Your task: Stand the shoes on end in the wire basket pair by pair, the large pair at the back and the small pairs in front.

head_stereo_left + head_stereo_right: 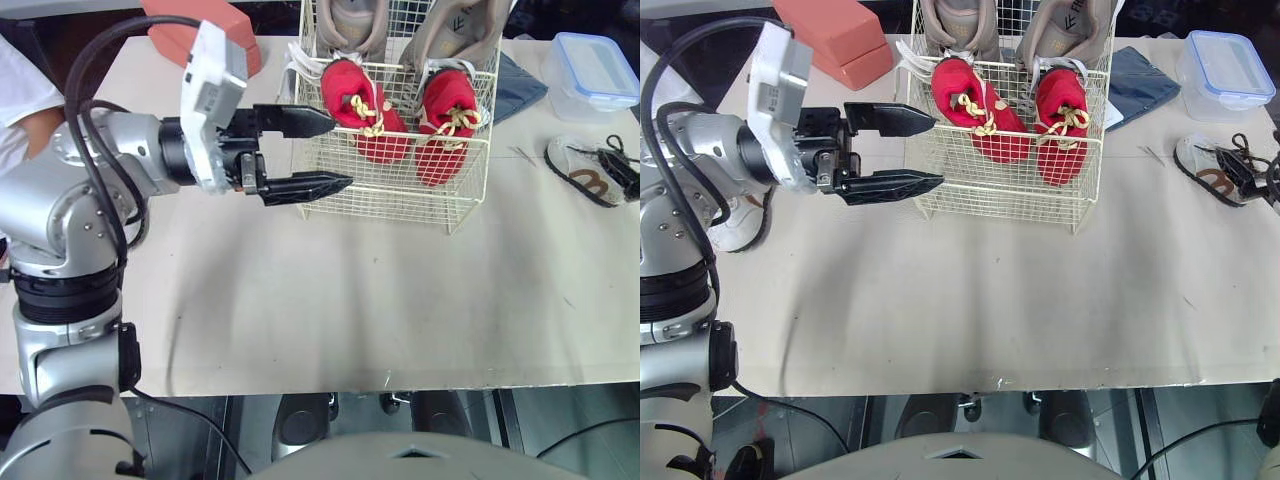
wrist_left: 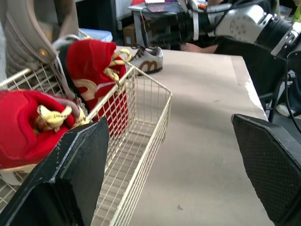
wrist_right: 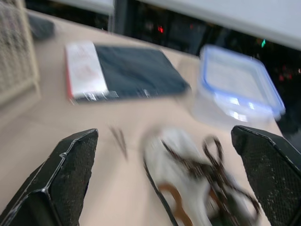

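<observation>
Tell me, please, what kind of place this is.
Probably a robotics lab or test room, not a home: a plain work table set with a wire basket of shoes, and a desk with a laptop beyond it.

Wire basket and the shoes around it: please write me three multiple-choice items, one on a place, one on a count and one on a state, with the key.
1. Where does the white shoe with dark laces lie?
A. In the wire basket
B. On the table, to the robot's right of the basket
C. Between the fingers of the left gripper

2. How many red shoes stand in the basket?
A. One
B. Four
C. Two

3. In what state is the left gripper?
A. Open and empty
B. Shut on a red shoe
C. Shut on the basket's wire

Key: 1 B, the shoe rests on the tabletop beyond the basket's right side. 2 C, two red ones show side by side behind the front wall. 3 A, its fingers stand apart with nothing between them, beside the basket's left side.
</observation>
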`<move>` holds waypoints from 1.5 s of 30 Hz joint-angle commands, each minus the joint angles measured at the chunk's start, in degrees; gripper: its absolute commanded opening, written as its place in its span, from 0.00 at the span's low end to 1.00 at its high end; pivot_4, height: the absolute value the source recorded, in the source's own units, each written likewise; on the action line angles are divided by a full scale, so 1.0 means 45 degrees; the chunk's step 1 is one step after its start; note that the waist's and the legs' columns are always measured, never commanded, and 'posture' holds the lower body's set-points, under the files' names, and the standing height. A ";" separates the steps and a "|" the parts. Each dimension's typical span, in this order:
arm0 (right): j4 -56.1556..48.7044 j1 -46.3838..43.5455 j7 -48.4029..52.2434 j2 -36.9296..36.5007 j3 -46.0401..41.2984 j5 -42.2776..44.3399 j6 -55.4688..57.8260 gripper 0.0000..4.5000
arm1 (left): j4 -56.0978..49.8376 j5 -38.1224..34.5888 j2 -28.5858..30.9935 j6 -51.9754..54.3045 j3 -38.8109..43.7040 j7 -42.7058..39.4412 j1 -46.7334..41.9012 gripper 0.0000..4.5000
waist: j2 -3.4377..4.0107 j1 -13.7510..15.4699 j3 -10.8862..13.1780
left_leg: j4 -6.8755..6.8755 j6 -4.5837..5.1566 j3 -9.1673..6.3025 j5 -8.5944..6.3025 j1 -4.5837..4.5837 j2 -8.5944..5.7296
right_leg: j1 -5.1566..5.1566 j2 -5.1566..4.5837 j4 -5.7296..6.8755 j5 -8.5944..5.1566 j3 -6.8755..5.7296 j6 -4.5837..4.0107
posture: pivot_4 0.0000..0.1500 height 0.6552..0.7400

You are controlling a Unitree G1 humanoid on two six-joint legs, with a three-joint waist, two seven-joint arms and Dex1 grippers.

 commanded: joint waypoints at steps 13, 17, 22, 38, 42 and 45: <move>0.8416 -0.3699 0.2019 -0.0970 0.0039 -0.1054 -0.2127 1.00 | -0.1361 -0.1351 0.0276 0.0548 0.1172 0.1680 0.0610 1.00 | 0.0005 -0.0319 0.0002 | -0.0001 0.0000 0.0065 0.0000 0.0062 0.0002 | 0.0013 0.0002 0.0027 0.0002 0.0065 -0.0004 | 1.00 0.36; 0.9510 -0.4332 0.2297 -0.0941 0.0017 -0.1143 -0.1956 1.00 | -0.1545 -0.1621 0.0340 0.0722 0.1263 0.2007 0.0788 1.00 | 0.0006 -0.0326 0.0002 | -0.0006 -0.0001 0.0071 0.0001 0.0068 0.0004 | 0.0013 0.0002 0.0029 0.0017 0.0074 -0.0029 | 1.00 0.36; 1.0261 -0.5048 0.2221 -0.0711 -0.0209 -0.1050 -0.1782 1.00 | -0.1806 -0.1849 0.0525 0.0829 0.1424 0.2293 0.1125 1.00 | 0.0009 -0.0339 0.0004 | -0.0004 -0.0001 0.0082 0.0000 0.0072 0.0005 | 0.0013 -0.0001 0.0031 0.0019 0.0086 -0.0032 | 1.00 0.36; 1.0832 -0.5916 0.0391 0.0234 0.0223 -0.2139 -0.2163 0.56 | -0.2174 -0.2015 0.0838 0.0766 0.1526 0.2749 0.1521 1.00 | 0.0011 -0.0375 0.0005 | -0.0004 -0.0004 0.0091 0.0001 0.0081 0.0005 | 0.0012 0.0000 0.0040 0.0023 0.0098 -0.0038 | 1.00 0.36; 1.0799 -0.5906 0.0502 0.0211 0.0214 -0.2205 -0.2164 0.17 | -0.2172 -0.1999 0.0855 0.0702 0.1464 0.2766 0.1534 1.00 | 0.0011 -0.0389 0.0005 | -0.0006 -0.0005 0.0106 0.0002 0.0098 0.0006 | 0.0013 0.0003 0.0049 0.0021 0.0115 -0.0034 | 1.00 0.36; 1.0777 -0.5839 0.0495 0.0149 0.0193 -0.2243 -0.2201 0.01 | -0.2160 -0.2036 0.0825 0.0697 0.1419 0.2749 0.1475 1.00 | 0.0010 -0.0364 0.0005 | -0.0005 -0.0005 0.0107 0.0002 0.0100 0.0006 | 0.0013 0.0002 0.0054 0.0018 0.0117 -0.0030 | 1.00 0.36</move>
